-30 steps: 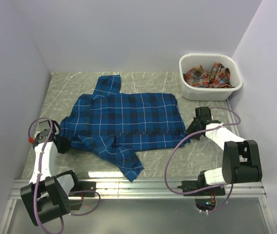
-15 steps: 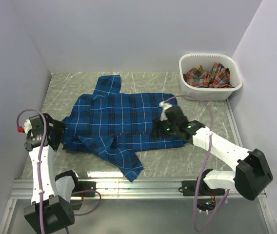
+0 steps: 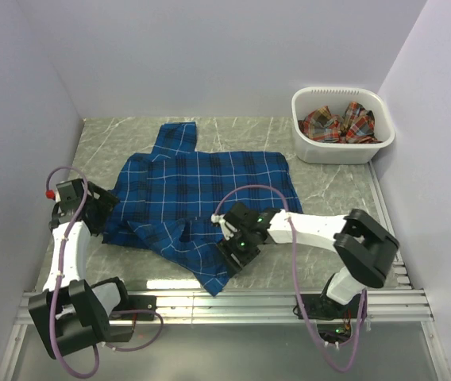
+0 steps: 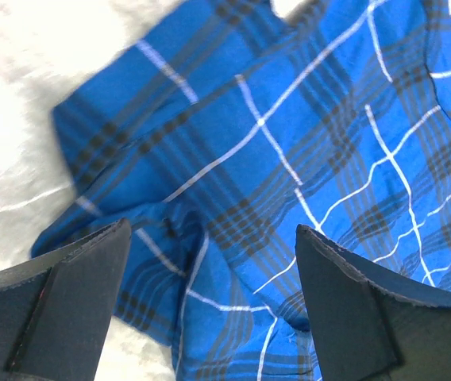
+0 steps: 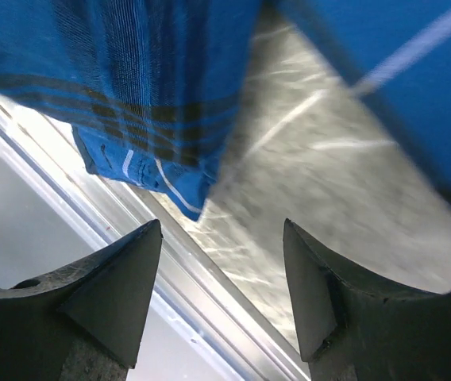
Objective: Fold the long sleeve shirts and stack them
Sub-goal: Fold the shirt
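From above, the blue shirt (image 3: 210, 186) lies spread across the middle of the table (image 3: 329, 190), collar toward the left and one sleeve (image 3: 206, 266) trailing toward the near edge. The left gripper (image 3: 92, 208) sits at the shirt's left end, and the right gripper (image 3: 237, 244) hovers just right of the loose sleeve by the near hem. A white basket (image 3: 378, 139) at the far right holds a bundled red-orange plaid shirt (image 3: 337, 123). That makes one blue shirt, one basket and two arms; whether the basket holds more than one garment I cannot tell. In the left wrist view the left gripper (image 4: 210, 294) is spread wide above rumpled blue shirt (image 4: 289, 159), pinching nothing. In the right wrist view the right gripper (image 5: 221, 278) is likewise spread and empty, with the sleeve (image 5: 130, 95) and its cuff just ahead, bare table (image 5: 329, 182) to the right and the metal rail (image 5: 210, 317) below. The step in hand seems to be tucking the sleeve in. It should go best if the right gripper pinches near the cuff, lifts little and lays the sleeve flat across the body, while the left one pins the collar end.
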{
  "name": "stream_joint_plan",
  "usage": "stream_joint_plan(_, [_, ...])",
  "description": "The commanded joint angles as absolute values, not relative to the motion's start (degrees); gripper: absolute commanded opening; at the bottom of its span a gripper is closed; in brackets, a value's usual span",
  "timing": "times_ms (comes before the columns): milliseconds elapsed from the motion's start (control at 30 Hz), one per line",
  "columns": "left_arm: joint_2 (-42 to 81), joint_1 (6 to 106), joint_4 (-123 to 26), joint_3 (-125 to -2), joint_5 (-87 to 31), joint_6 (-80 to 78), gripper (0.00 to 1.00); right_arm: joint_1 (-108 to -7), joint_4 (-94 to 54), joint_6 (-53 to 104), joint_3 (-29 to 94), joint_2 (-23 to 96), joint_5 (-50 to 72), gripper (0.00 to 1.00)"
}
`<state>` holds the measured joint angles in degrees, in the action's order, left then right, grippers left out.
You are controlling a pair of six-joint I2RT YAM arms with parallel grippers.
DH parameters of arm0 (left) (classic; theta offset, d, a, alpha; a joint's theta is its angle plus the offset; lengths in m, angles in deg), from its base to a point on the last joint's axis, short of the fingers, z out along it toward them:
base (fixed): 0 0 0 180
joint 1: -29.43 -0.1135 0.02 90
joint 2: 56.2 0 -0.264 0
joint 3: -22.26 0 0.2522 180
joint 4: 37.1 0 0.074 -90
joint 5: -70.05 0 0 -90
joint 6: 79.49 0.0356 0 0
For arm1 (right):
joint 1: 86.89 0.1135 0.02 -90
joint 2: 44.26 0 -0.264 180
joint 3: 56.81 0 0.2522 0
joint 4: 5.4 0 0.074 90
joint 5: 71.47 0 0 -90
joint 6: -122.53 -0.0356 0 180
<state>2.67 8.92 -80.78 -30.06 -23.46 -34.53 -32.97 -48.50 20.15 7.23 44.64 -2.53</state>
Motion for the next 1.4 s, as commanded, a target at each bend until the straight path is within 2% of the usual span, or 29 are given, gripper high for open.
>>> stream_joint_plan(0, [4.1,9.7,-74.2,-29.5,-26.3,-31.9,0.9,-30.9,-48.6,20.8,10.0,47.6,-5.8,0.69])
stream_joint_plan(67, [5.4,9.7,-74.2,-30.2,-26.5,-31.5,0.9,-30.1,-47.6,20.8,10.7,49.2,-6.9,0.65])
stream_joint_plan(167, [6.6,9.7,-74.6,-30.3,-26.2,-31.3,0.9,-29.9,-46.8,21.5,11.9,50.7,-8.5,0.53])
stream_joint_plan(200, [6.7,9.7,-74.7,-30.3,-26.2,-31.3,0.9,-29.8,-46.8,21.8,12.2,51.0,-9.1,0.38])
stream_joint_plan(267, [6.8,9.7,-74.9,-30.3,-25.8,-31.4,0.9,-29.8,-47.5,22.6,13.7,51.6,-10.1,0.24])
stream_joint_plan(300, [6.8,9.7,-75.2,-30.4,-25.2,-31.4,0.91,-29.8,-47.7,23.3,14.3,51.2,-10.7,0.13])
stream_joint_plan(400, [6.8,9.7,-75.3,-30.5,-25.0,-31.5,0.91,-29.9,-48.9,24.4,17.8,50.1,-11.8,0.0])
stream_joint_plan(600, [7.2,9.7,-75.7,-30.6,-25.0,-31.4,0.91,-30.5,-53.4,25.4,28.7,51.0,-10.6,0.0])
stream_joint_plan(767, [6.8,9.7,-75.8,-30.5,-24.8,-31.7,0.91,-36.2,-54.1,22.5,40.9,52.2,-4.3,0.0])
stream_joint_plan(867, [6.9,9.7,-76.5,-30.6,-23.9,-31.8,0.91,-41.6,-51.3,16.8,47.5,53.8,-1.0,0.0])
stream_joint_plan(1000, [7.0,9.7,-77.0,-30.4,-23.7,-31.9,0.91,-47.2,-44.1,5.6,49.9,55.7,6.4,0.0])
stream_joint_plan(1033, [7.2,9.7,-76.9,-30.3,-23.7,-32.0,0.91,-48.5,-44.3,3.5,50.8,56.4,8.2,0.05])
stream_joint_plan(1067, [7.1,9.7,-77.0,-30.3,-23.8,-32.0,0.91,-50.4,-44.7,0.6,51.2,57.1,10.0,0.15])
stream_joint_plan(1100, [7.2,9.7,-77.1,-30.3,-23.7,-32.0,0.92,-51.2,-45.7,-0.1,51.4,57.9,11.4,0.32])
stream_joint_plan(1133, [7.3,9.7,-77.2,-30.2,-23.9,-32.0,0.92,-51.8,-46.2,-0.3,51.2,58.0,13.2,0.41])
stream_joint_plan(1167, [7.3,9.7,-77.2,-30.2,-24.0,-32.2,0.92,-52.0,-46.7,0.1,50.6,57.7,15.0,0.56])
stream_joint_plan(1267, [7.6,9.7,-78.0,-29.9,-23.6,-32.8,0.92,-52.8,-47.3,2.2,45.6,52.4,20.4,0.71])
stream_joint_plan(1367, [7.6,9.7,-78.9,-29.1,-23.4,-34.0,0.91,-55.2,-47.3,2.6,37.0,47.0,21.5,0.72])
